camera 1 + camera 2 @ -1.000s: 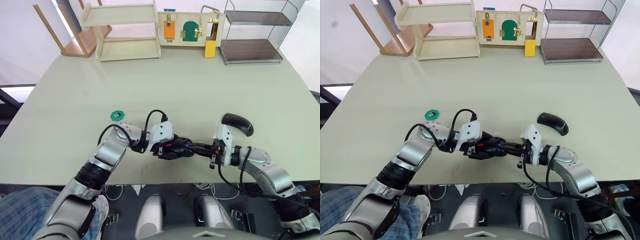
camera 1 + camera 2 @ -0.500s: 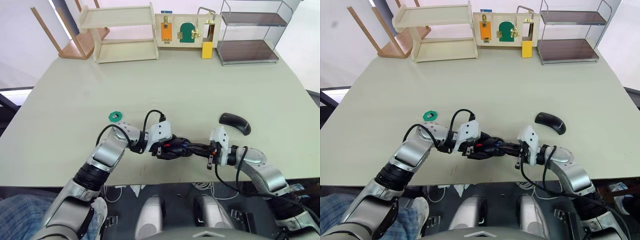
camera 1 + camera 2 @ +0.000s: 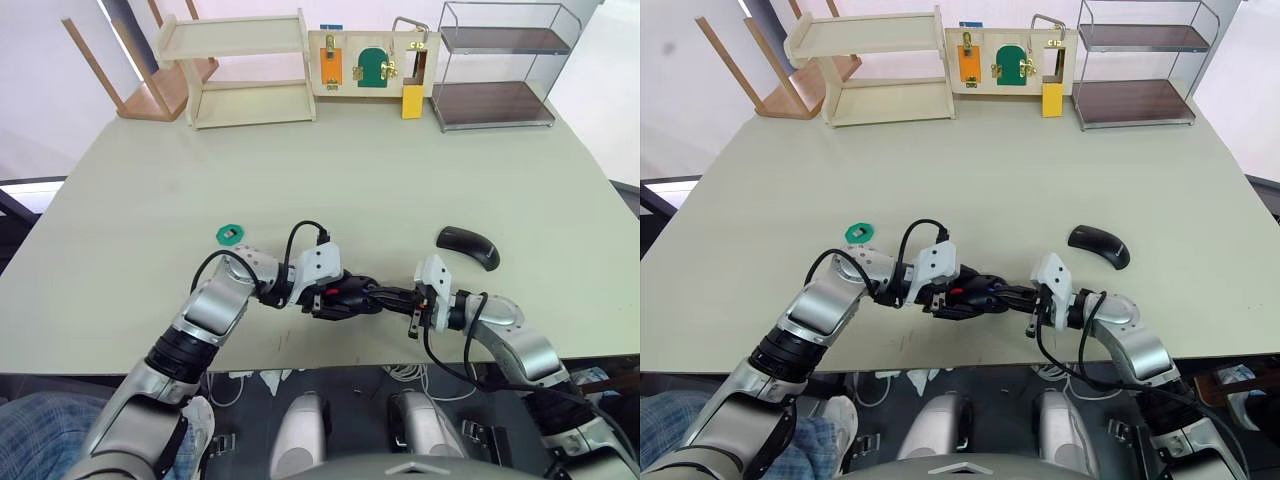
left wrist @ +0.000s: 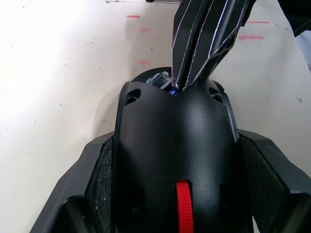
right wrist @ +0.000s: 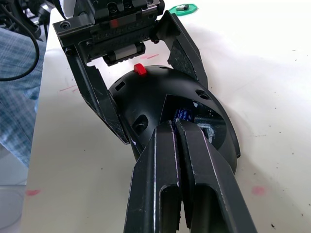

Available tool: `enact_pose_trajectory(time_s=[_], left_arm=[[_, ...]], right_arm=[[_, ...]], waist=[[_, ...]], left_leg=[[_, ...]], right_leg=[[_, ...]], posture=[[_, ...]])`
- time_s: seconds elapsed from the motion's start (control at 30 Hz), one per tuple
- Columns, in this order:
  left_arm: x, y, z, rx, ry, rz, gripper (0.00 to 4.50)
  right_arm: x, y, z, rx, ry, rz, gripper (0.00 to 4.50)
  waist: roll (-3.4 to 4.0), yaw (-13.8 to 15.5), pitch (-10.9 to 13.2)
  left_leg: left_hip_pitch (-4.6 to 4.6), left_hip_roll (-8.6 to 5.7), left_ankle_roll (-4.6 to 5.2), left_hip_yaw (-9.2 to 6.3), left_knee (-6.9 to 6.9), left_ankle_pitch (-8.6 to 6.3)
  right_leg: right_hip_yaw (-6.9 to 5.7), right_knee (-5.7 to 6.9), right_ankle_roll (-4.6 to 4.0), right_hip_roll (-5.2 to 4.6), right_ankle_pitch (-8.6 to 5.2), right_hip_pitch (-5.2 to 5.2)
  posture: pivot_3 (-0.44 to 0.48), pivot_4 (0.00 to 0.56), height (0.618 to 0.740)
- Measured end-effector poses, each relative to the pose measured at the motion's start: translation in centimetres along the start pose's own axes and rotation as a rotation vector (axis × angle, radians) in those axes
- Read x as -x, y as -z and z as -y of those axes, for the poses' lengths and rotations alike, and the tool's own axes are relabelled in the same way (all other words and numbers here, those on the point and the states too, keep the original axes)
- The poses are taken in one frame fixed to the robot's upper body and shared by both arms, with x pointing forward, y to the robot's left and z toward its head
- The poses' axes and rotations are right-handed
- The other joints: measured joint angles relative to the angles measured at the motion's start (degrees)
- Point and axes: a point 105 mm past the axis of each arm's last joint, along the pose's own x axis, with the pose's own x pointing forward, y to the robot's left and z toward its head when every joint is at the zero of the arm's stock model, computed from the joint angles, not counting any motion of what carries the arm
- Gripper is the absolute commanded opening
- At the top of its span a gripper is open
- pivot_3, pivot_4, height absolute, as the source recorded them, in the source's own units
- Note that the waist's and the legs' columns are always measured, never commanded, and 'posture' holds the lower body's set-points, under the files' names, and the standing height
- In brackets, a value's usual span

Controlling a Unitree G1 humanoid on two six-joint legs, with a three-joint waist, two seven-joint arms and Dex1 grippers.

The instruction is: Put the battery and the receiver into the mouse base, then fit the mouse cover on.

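My left gripper (image 3: 343, 298) is shut on the black mouse base (image 4: 177, 145), one finger on each side, holding it near the table's front edge. A red scroll wheel (image 4: 183, 213) shows on the base. My right gripper (image 5: 171, 126) is shut, and its tips reach into the base's open recess from the right. The blue battery (image 5: 183, 114) lies in that recess just past those tips. I cannot make out the receiver. The glossy black mouse cover (image 3: 467, 246) lies on the table beyond my right arm, untouched.
A flat green disc (image 3: 231, 235) lies left of my left arm. At the table's far edge stand a wooden shelf (image 3: 245, 70), a latch board (image 3: 372, 60) and a wire rack (image 3: 495, 65). The table's front edge runs just below both arms.
My right gripper has slid slightly left, closer into the mouse base. The left gripper keeps its hold in the same place. The camera has shifted a little.
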Motion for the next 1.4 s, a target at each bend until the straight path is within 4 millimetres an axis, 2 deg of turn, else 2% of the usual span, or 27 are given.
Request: enact_pose_trajectory(time_s=[0.27, 0.53, 0.63, 0.7, 0.77, 0.97, 1.17, 1.27, 1.37, 1.4], left_arm=[[0.0, 0.0, 0.0, -0.005, 0.001, 0.001, 2.94], [-0.1, -0.1, 0.0, -0.018, 0.002, 0.006, 2.94], [-0.1, -0.2, 0.0, -0.019, 0.003, 0.008, 2.94], [-0.2, -0.2, 0.0, -0.022, 0.005, 0.009, 2.94], [-0.2, -0.2, 0.0, -0.023, 0.005, 0.009, 2.94], [-0.3, -0.2, 0.0, -0.031, 0.011, 0.010, 2.94], [-0.3, -0.2, -0.2, -0.034, 0.017, 0.012, 2.94], [-0.4, -0.2, -0.2, -0.032, 0.020, 0.016, 2.94], [-0.6, -0.3, -0.2, -0.030, 0.020, 0.024, 2.94], [-0.7, -0.3, -0.2, -0.030, 0.020, 0.025, 2.94]], right_arm=[[-0.1, 0.0, 0.0, 0.008, 0.000, -0.004, 0.10], [1.6, -0.3, 0.6, 0.056, 0.029, -0.040, 0.10], [2.5, -0.2, 0.5, 0.072, 0.029, -0.062, 0.10], [3.8, 0.9, 0.5, 0.052, 0.044, -0.112, 0.10], [4.2, 1.0, 0.4, 0.050, 0.046, -0.113, 0.10], [6.4, -0.6, 1.2, 0.174, 0.075, -0.045, 0.10], [8.9, -0.7, 1.4, 0.130, 0.061, -0.017, 0.10], [9.8, -1.0, 1.4, 0.085, 0.062, 0.032, 0.94], [10.5, -1.5, 1.7, 0.060, 0.088, 0.070, 2.42], [10.6, -1.5, 1.7, 0.060, 0.089, 0.072, 2.74]], waist=[[0.00, 0.01, -0.04], [0.03, 0.06, -0.02], [0.03, 0.12, -0.01], [0.03, 0.22, 0.03], [0.05, 0.18, 0.04], [0.06, 0.34, 0.06], [0.06, 0.50, 0.07], [0.06, 0.56, 0.07], [0.06, 0.94, 0.07], [0.06, 1.13, 0.07]], left_leg=[[0.00, 0.00, 0.00, 0.02, -0.02, 0.00], [-0.03, 0.00, 0.00, 0.03, -0.04, 0.00], [-0.06, -0.01, 0.00, 0.05, -0.04, 0.00], [-0.09, -0.02, 0.00, 0.04, -0.04, 0.00], [-0.10, -0.02, 0.00, 0.07, -0.04, 0.00], [-0.10, -0.03, 0.00, 0.07, -0.04, 0.00], [-0.10, -0.05, 0.00, 0.11, -0.02, 0.00], [-0.10, -0.05, 0.00, 0.11, -0.02, 0.00], [-0.10, -0.06, 0.00, 0.12, 0.00, 0.00], [-0.10, -0.06, 0.00, 0.14, 0.01, 0.00]], right_leg=[[0.01, -0.01, -0.01, 0.00, -0.01, 0.00], [0.02, -0.02, -0.02, -0.01, -0.02, -0.02], [0.02, -0.06, -0.01, -0.02, -0.02, -0.04], [0.02, -0.06, -0.01, -0.04, -0.02, -0.06], [0.03, -0.06, -0.01, -0.04, -0.02, -0.07], [0.04, -0.10, 0.00, -0.05, -0.03, -0.07], [0.05, -0.10, 0.01, -0.09, -0.03, -0.06], [0.06, -0.09, 0.00, -0.08, -0.03, -0.06], [0.06, -0.09, 0.01, -0.11, -0.02, -0.06], [0.07, -0.09, 0.01, -0.11, -0.02, -0.06]], posture=[[0.000, 0.150, 0.740], [0.000, 0.150, 0.740], [0.000, 0.150, 0.740], [0.000, 0.150, 0.740], [0.000, 0.150, 0.740], [0.000, 0.150, 0.740], [0.000, 0.150, 0.740], [0.000, 0.150, 0.740], [0.000, 0.150, 0.740], [0.000, 0.150, 0.740]])
